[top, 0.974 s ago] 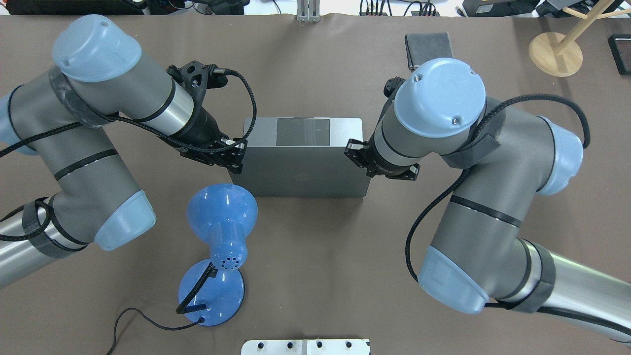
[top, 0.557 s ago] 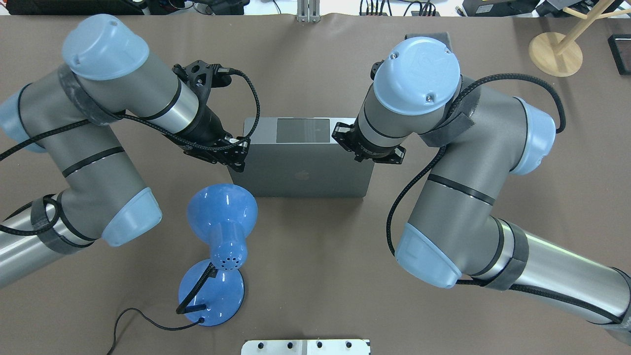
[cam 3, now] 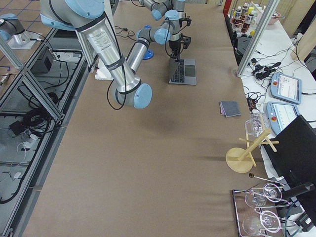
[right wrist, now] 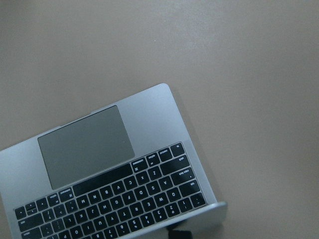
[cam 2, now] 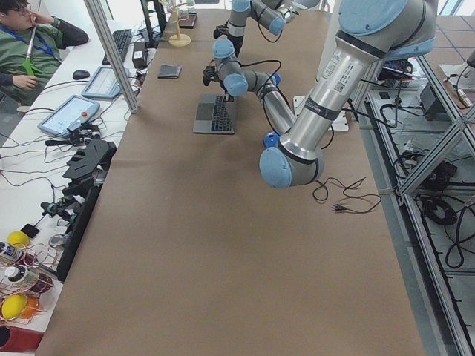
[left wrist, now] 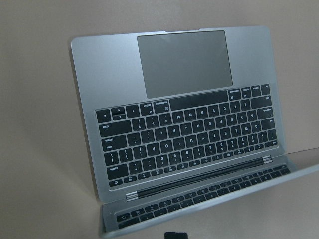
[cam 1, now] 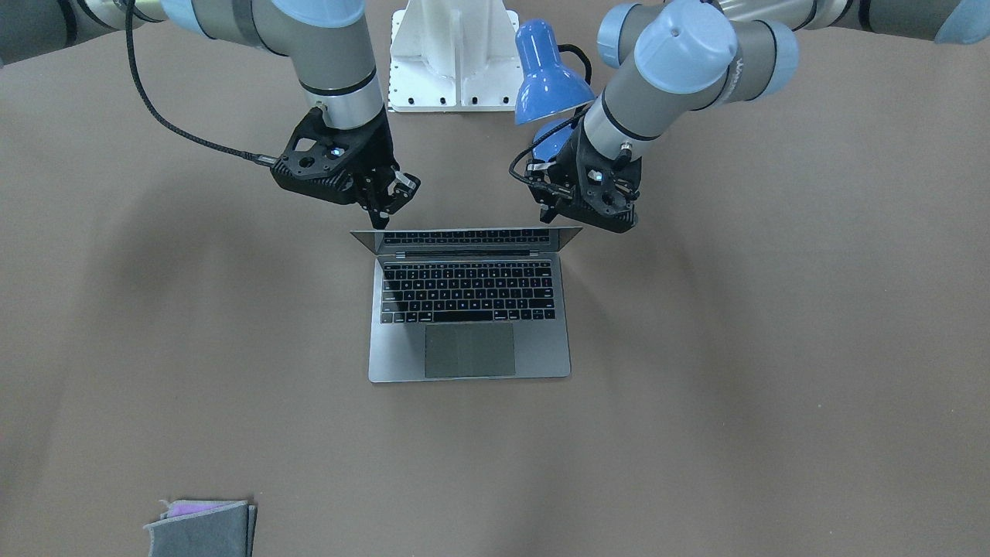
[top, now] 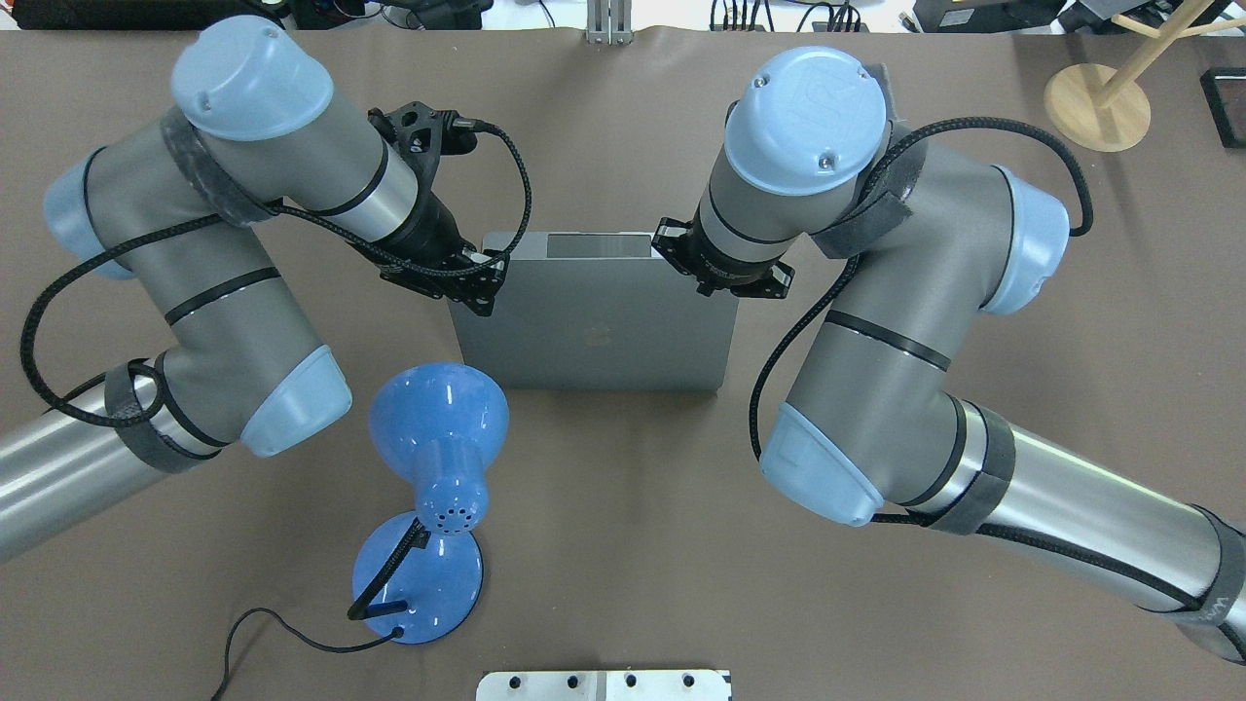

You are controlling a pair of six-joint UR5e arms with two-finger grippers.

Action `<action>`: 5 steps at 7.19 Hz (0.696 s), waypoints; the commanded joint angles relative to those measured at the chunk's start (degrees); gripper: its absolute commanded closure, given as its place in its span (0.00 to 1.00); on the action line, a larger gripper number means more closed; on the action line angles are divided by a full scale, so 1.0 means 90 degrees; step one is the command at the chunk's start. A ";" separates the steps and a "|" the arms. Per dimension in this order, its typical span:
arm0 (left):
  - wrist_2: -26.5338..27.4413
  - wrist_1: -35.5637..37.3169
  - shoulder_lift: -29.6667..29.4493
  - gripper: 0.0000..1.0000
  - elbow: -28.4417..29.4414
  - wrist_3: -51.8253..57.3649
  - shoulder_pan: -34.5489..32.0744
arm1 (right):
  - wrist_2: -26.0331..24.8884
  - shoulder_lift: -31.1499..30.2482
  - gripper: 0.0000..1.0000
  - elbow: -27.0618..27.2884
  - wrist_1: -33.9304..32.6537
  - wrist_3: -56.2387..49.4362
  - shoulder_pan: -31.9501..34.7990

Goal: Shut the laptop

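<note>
The slim space-grey metal laptop [cam 1: 469,309] lies partly open between the two claws, its long axis running from one to the other, its lid leaning away over the keys. The right gripper [cam 1: 393,205] and left gripper [cam 1: 599,219] sit behind the lid's top corners (equally near), holding nothing; both are shut.

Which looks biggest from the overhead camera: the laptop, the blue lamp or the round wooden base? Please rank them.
1. laptop
2. blue lamp, though it stands taller, nearer the camera, so its rank against the laptop is unsure
3. round wooden base, clearly smallest
</note>
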 commanded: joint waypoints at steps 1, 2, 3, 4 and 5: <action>0.0002 -0.0020 -0.0395 1.00 0.0533 0.0102 -0.0130 | 0.0032 0.0084 1.00 -0.0433 0.0347 -0.0030 0.0104; 0.0012 -0.0040 -0.0464 1.00 0.0738 0.0277 -0.0218 | 0.0032 0.0278 1.00 -0.0754 0.0435 -0.0030 0.0153; 0.0012 -0.0059 -0.0494 1.00 0.0895 0.0385 -0.0315 | 0.0032 0.0387 1.00 -0.0912 0.0465 -0.0030 0.0163; 0.0012 -0.0059 -0.0620 1.00 0.1109 0.0464 -0.0394 | 0.0032 0.0455 1.00 -0.1087 0.0523 -0.0098 0.0202; 0.0012 -0.0069 -0.0805 1.00 0.1411 0.0484 -0.0452 | 0.0032 0.0504 1.00 -0.1331 0.0688 -0.0137 0.0250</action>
